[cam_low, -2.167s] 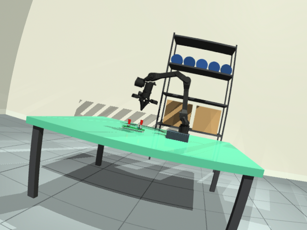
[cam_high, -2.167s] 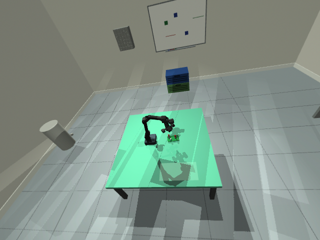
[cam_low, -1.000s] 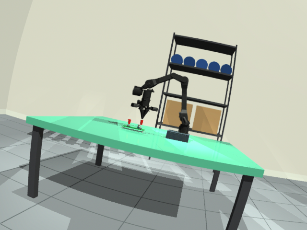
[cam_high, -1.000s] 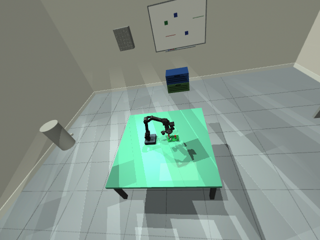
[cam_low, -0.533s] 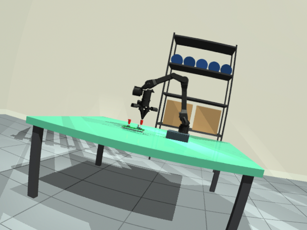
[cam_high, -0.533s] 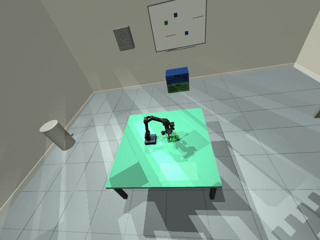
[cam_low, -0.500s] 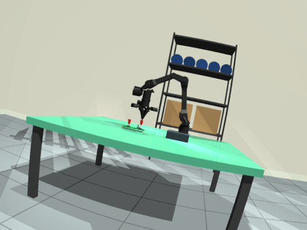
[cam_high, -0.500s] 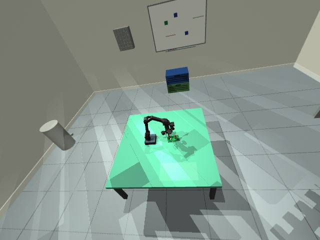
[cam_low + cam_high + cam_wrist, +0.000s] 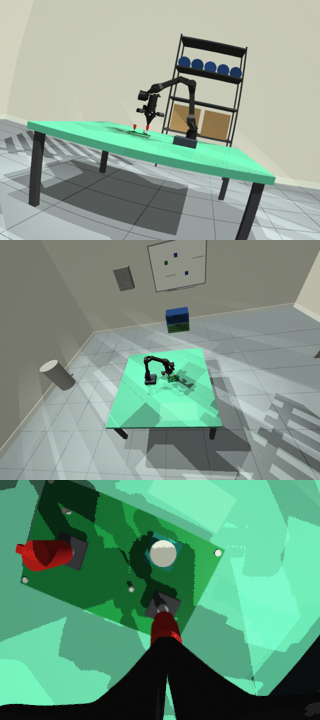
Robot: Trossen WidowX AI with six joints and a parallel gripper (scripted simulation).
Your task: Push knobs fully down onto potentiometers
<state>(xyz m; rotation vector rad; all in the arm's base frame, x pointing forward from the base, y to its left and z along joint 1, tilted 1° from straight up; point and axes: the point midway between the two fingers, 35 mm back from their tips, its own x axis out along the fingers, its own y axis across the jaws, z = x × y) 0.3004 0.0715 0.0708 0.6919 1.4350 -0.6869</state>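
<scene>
The green circuit board [image 9: 173, 380] [image 9: 139, 134] [image 9: 110, 560] stands on the table. One red knob [image 9: 134, 126] [image 9: 47, 555] stands raised above its dark square potentiometer [image 9: 80, 553], at the left in the wrist view. The other red knob [image 9: 147, 127] [image 9: 165, 625] stands above the nearer potentiometer [image 9: 172, 604]; a bit of grey shaft shows between them. My gripper [image 9: 148, 124] [image 9: 166, 644] is shut, with nothing between its fingers. Its tips point down at the top of this nearer knob and appear to touch it; the tips hide part of the knob's top.
A round white-topped part [image 9: 163, 554] stands on the board beside the nearer potentiometer. Small pale screws or posts show at the board's corners. The arm's base [image 9: 150, 379] [image 9: 185, 141] stands on the green table [image 9: 139, 405] [image 9: 103, 139] beside the board.
</scene>
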